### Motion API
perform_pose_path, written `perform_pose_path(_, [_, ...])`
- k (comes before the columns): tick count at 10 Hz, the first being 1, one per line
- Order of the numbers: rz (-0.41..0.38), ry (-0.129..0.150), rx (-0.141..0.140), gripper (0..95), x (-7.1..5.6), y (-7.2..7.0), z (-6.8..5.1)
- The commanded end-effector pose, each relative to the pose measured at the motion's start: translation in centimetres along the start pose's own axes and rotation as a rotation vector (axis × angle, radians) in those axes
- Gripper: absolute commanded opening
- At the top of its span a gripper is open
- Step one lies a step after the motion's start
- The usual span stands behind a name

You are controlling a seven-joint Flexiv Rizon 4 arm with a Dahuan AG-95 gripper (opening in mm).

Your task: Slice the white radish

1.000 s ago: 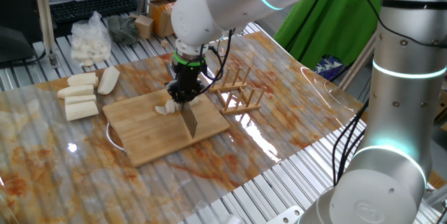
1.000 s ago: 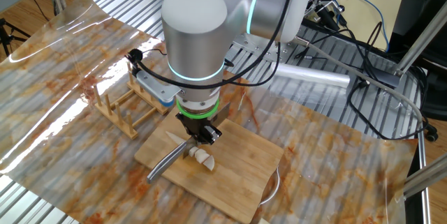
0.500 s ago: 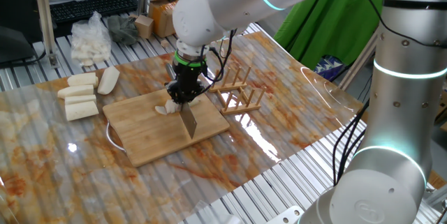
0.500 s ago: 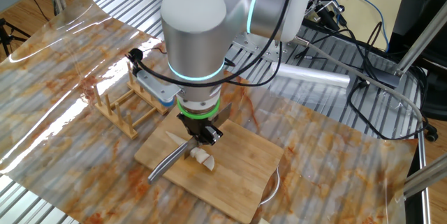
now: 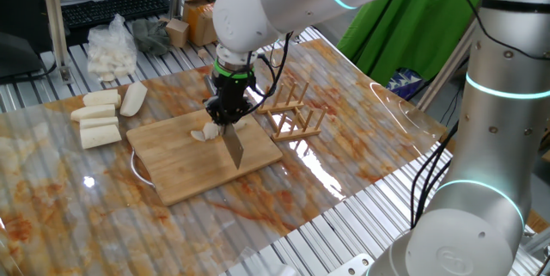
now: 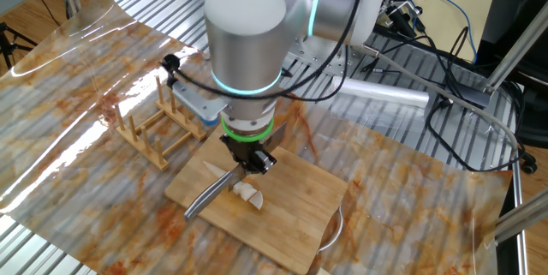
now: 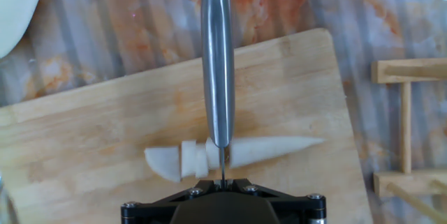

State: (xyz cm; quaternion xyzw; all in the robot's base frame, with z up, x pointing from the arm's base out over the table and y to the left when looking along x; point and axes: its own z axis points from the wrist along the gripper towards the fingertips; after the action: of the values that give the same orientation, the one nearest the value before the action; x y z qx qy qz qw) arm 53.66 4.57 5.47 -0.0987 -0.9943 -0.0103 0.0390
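While the end effector (image 5: 227,114) clamps a knife (image 7: 216,63), the white radish (image 7: 230,154) lies directly beneath.

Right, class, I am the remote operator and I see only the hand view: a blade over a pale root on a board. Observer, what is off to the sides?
Observer: Beside the cutting board lie four blocky white chunks, outside your frame.
Operator: Does the gripper really hold the knife?
Observer: Yes. The gripper is shut on the knife, with the blade slanting down toward the board.
Operator: Where does the blade sit along the white radish?
Observer: Your view shows that. Mine adds a clear bag of white pieces farther back.
Operator: And the wooden bars at my edge?
Observer: They belong to a small wooden rack next to the board.
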Motion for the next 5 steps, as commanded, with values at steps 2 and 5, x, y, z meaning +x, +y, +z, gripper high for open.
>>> perform_pose_path(2, [-0.002, 0.005, 0.002, 0.0, 0.2, -0.7, -1.1])
perform_pose_path(5, [-0.006, 0.008, -0.001, 0.0, 0.4, -1.3, -1.9])
